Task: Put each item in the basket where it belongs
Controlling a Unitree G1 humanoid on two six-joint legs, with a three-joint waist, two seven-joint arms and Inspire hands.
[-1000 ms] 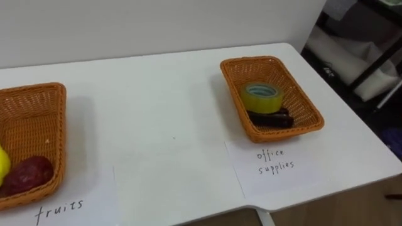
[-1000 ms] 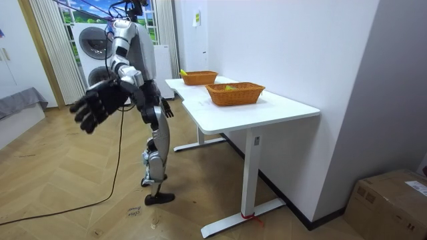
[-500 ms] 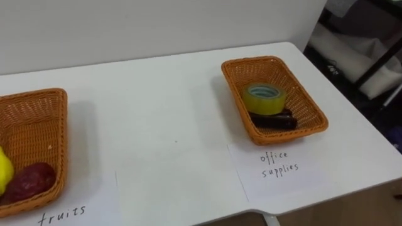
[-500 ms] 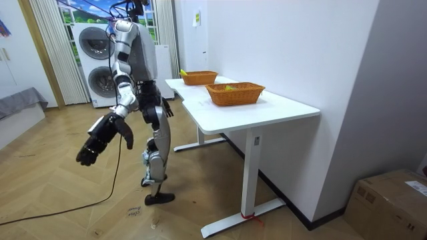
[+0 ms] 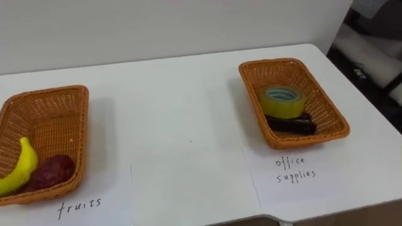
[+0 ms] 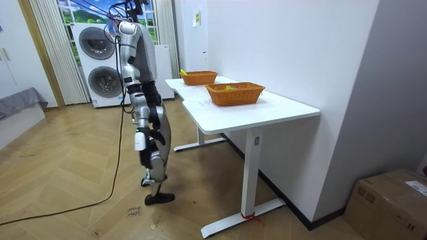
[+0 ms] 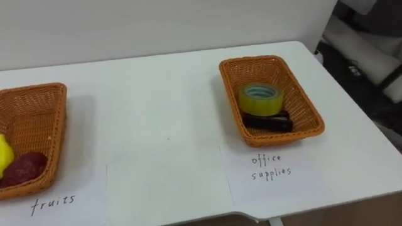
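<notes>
I see the tabletop [image 5: 182, 119], its left basket [image 5: 53, 125] and right basket [image 5: 328, 108] well apart, the right hand [image 6: 141, 141] down by the hip, fingers unreadable, then banana [image 5: 19, 172] and red fruit [image 5: 53, 172] in the left, tape roll [image 5: 282, 108] over a dark item [image 5: 292, 124] in the right.

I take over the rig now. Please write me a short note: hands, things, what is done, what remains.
Right hand: hangs at the robot's side, off the white table.
Fruits basket: holds the banana and a dark red fruit.
Office supplies basket: holds the tape roll and a dark flat item.
Done: sorting looks complete. Left: probably nothing.
</notes>
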